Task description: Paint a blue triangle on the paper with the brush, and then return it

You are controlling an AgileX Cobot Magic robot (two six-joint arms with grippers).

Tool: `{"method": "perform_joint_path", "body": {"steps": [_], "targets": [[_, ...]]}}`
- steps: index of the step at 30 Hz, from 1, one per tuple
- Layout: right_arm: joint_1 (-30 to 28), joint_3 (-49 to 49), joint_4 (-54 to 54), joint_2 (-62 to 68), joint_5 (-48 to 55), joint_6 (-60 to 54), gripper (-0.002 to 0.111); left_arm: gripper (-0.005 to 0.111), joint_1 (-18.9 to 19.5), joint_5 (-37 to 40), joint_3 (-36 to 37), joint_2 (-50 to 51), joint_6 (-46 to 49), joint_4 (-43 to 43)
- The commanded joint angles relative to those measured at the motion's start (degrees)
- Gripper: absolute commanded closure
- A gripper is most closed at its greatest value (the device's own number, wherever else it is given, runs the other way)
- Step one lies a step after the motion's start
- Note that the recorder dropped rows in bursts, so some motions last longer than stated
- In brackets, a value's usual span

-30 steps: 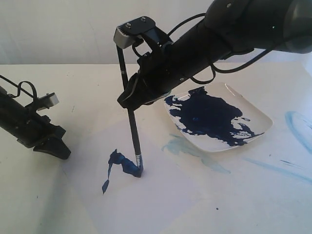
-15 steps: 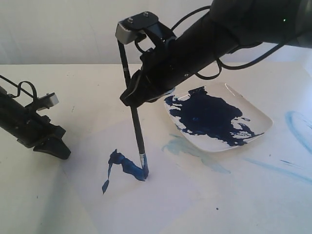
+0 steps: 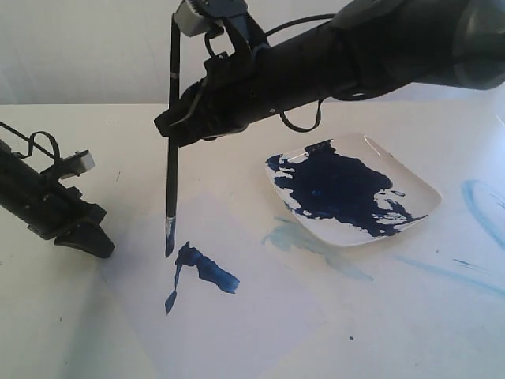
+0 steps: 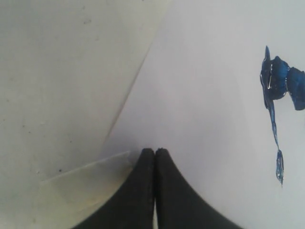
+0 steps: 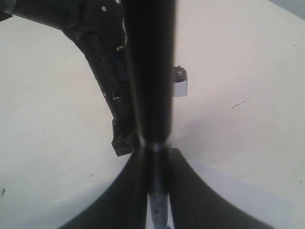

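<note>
Triangle about two-thirds painted; brush not yet returned.
Right gripper (image 3: 180, 130) is clamped on the long thin black paintbrush (image 3: 171, 166), held upright, tip apparently just clear of the thin pale grey-white paper sheet (image 3: 260, 324) and just beside the top corner of the rough dark-blue painted triangle (image 3: 203, 270). Two uneven sides meet at that corner; the closing side is missing. Left gripper (image 4: 155, 155) has jaws together, holds nothing, and sits well apart from the triangle. Remaining: third stroke, then put the brush back.

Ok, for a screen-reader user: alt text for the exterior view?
The right gripper holds the brush upright, tip near the unfinished blue triangle on the paper. A paint-smeared white plate lies to the right; the left gripper sits shut at left.
</note>
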Motion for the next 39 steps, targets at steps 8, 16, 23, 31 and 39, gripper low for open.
{"method": "perform_joint_path", "body": {"steps": [8,16,23,31,39], "targets": [[0.0,-0.1,0.8,1.8,-0.8,-3.0,0.108,0.107,0.0,2.0,0.7,1.3,-0.1,2.7],[0.0,-0.1,0.8,2.5,-0.9,-4.3,0.108,0.107,0.0,2.2,0.7,1.3,-0.1,2.7],[0.0,-0.1,0.8,4.0,1.3,-4.5,0.108,0.107,0.0,2.2,0.7,1.3,-0.1,2.7],[0.0,-0.1,-0.6,4.0,6.7,-3.8,0.108,0.107,0.0,2.4,0.7,1.3,-0.1,2.7],[0.0,-0.1,-0.6,4.0,9.1,-2.6,0.108,0.107,0.0,2.4,0.7,1.3,-0.1,2.7]]}}
